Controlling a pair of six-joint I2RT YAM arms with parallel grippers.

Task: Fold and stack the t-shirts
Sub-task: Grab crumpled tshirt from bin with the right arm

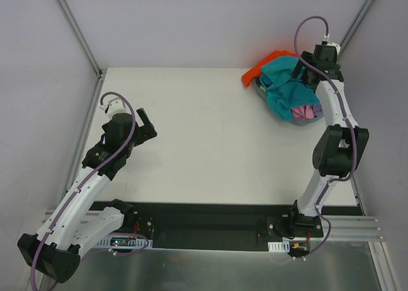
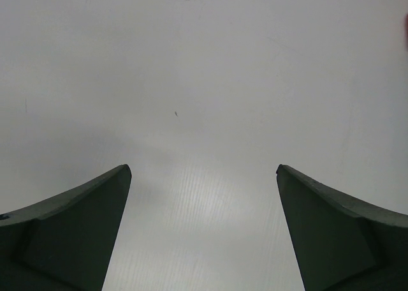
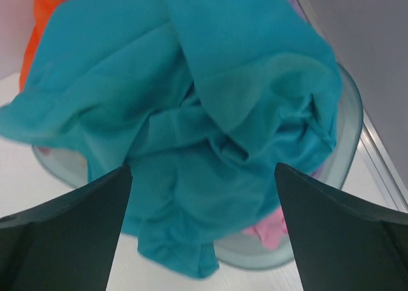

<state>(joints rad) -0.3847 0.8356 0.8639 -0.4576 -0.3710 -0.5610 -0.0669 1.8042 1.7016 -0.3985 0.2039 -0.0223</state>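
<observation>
A crumpled teal t-shirt (image 1: 285,87) lies on top of a pile in the grey-blue basin (image 1: 262,88) at the table's far right. An orange t-shirt (image 1: 255,71) hangs over the basin's far left rim, and a pink one (image 1: 305,113) shows at its near side. In the right wrist view the teal shirt (image 3: 191,112) fills the frame, with orange (image 3: 48,10) behind and pink (image 3: 271,230) below. My right gripper (image 1: 305,74) is open and empty just above the teal shirt. My left gripper (image 1: 145,126) is open and empty over bare table at the left.
The white table (image 1: 204,144) has a metal frame post (image 1: 76,29) at the far left and another at the far right. The basin's rim (image 3: 347,144) stands close to the table's right edge rail (image 3: 382,163).
</observation>
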